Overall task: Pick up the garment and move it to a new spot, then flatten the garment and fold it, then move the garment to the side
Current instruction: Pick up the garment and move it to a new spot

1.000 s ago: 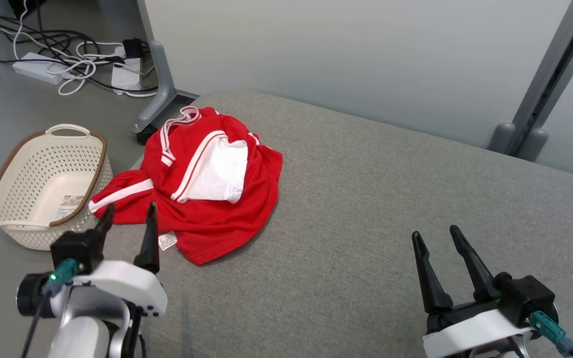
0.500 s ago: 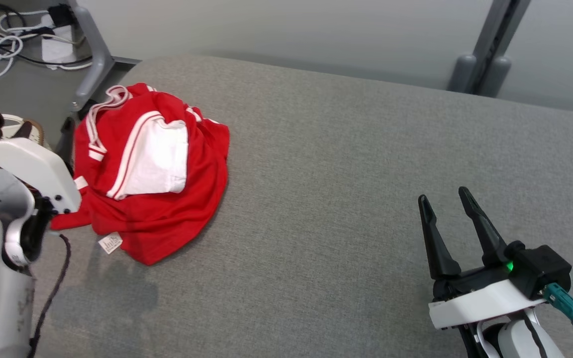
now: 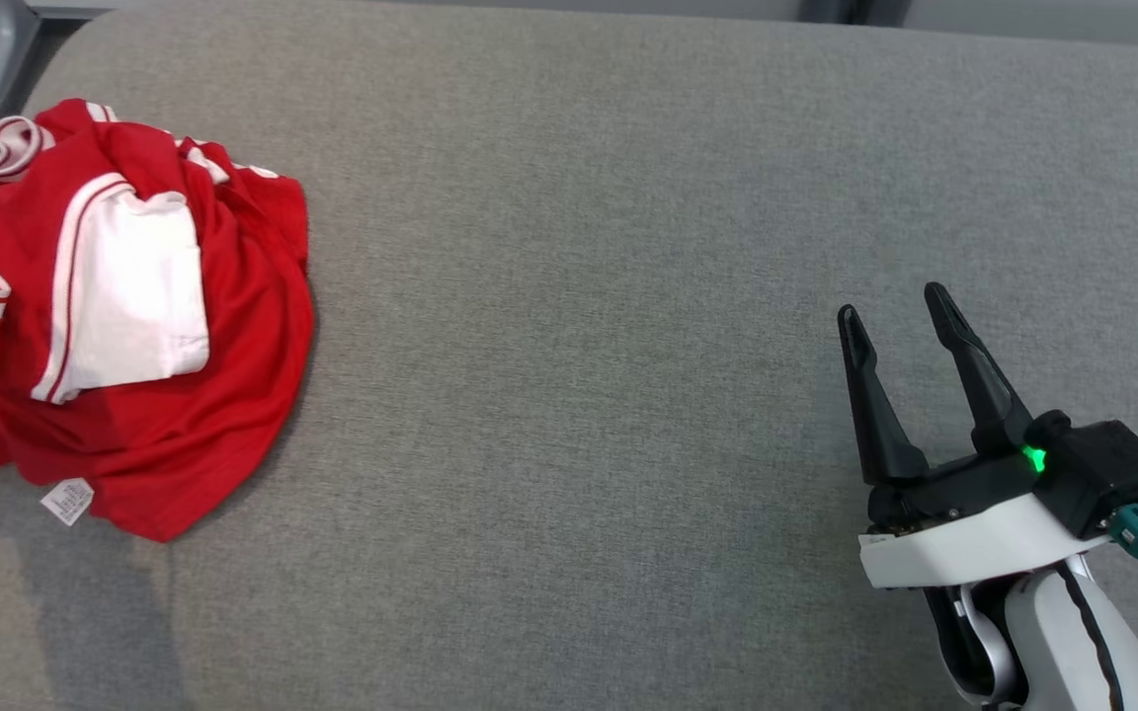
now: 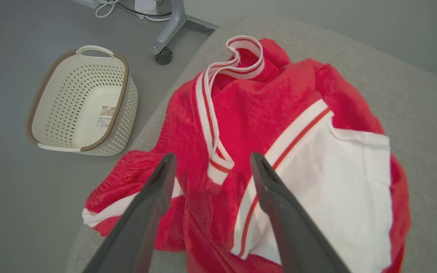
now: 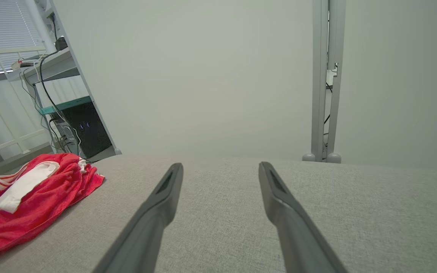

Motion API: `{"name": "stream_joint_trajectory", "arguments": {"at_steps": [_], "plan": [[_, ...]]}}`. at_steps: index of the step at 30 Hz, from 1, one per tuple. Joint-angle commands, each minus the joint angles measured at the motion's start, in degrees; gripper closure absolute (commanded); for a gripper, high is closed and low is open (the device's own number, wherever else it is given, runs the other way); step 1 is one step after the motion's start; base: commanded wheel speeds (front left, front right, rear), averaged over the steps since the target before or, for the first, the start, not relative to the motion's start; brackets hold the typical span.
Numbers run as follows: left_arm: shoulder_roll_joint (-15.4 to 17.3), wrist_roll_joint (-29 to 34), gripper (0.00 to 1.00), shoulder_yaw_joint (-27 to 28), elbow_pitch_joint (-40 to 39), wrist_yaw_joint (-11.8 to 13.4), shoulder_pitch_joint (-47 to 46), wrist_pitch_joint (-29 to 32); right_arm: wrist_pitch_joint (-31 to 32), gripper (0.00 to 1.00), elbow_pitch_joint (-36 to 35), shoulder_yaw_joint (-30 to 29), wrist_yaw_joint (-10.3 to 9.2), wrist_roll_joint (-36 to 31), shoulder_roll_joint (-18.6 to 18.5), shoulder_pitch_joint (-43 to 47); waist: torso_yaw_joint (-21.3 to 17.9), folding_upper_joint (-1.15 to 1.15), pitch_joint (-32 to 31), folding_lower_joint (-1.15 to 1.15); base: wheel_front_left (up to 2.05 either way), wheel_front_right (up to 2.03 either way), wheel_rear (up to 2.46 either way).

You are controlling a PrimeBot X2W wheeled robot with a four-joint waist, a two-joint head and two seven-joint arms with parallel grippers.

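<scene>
One red-and-white garment (image 3: pixel 233 395), crumpled at the tabletop (image 3: pixel 628 296) edge. My left claw (image 4: pixel 211 156) spread above it for the pickup; right claw (image 3: pixel 890 301) spread too, idle and well apart.

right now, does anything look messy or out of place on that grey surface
The red and white garment lies crumpled in a heap at the left end of the grey surface, one sleeve reaching past the edge and its label turned out. Nothing looks spilled or damaged.
</scene>
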Motion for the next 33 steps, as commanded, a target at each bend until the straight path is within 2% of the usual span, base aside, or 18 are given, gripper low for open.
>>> {"name": "stream_joint_trajectory", "arguments": {"at_steps": [1,8,12,13,15,16,25,33], "plan": [[0.6,0.2,0.00,0.0,1.2,-0.2,-1.5,-0.5,-0.1,0.00,-0.3,-0.3,0.12,-0.2,-0.4,-0.7,-2.1,0.00,2.1,0.00,0.00,0.00,0.00],[1.6,0.9,0.00,-1.1,10.2,-0.2,-3.3,-0.5,-0.5,0.00,-0.4,-0.5,0.11,-0.2,-0.4,-1.5,-3.8,0.00,3.8,0.00,0.00,0.00,0.00],[2.4,2.1,0.00,-2.1,13.1,0.1,-4.0,-2.7,-0.6,0.00,-0.3,-0.5,0.11,-0.3,-0.2,-1.6,-4.2,0.00,4.1,0.00,0.00,0.00,0.00],[2.1,2.0,0.23,-2.2,13.8,-0.3,-4.1,-2.9,-0.7,0.00,-0.2,-0.6,0.11,-0.3,-0.2,-1.5,-4.2,0.00,4.0,0.00,0.00,0.00,0.00],[2.2,2.1,0.94,-2.4,14.9,-0.7,-4.8,-3.9,-0.7,0.00,0.1,-0.8,0.11,-0.3,-0.1,-1.4,-4.1,0.00,3.9,0.00,0.00,0.00,0.00],[2.3,2.3,1.00,-2.6,15.4,-0.9,-5.2,-4.4,-0.7,0.00,0.2,-0.8,0.11,-0.3,0.0,-1.4,-4.1,0.00,3.8,0.00,0.00,0.00,0.00],[2.6,4.3,1.00,-5.4,16.9,-3.5,-7.8,-11.0,-1.3,0.00,2.3,-0.6,0.11,0.6,0.6,0.0,-3.4,0.00,-0.4,0.00,0.00,0.00,0.00],[1.2,5.3,1.00,-8.8,13.0,-6.6,-11.8,-14.0,-1.6,0.00,3.9,-0.7,0.11,2.0,1.3,1.8,-3.9,0.00,-6.7,0.00,0.00,0.00,0.00]]}}
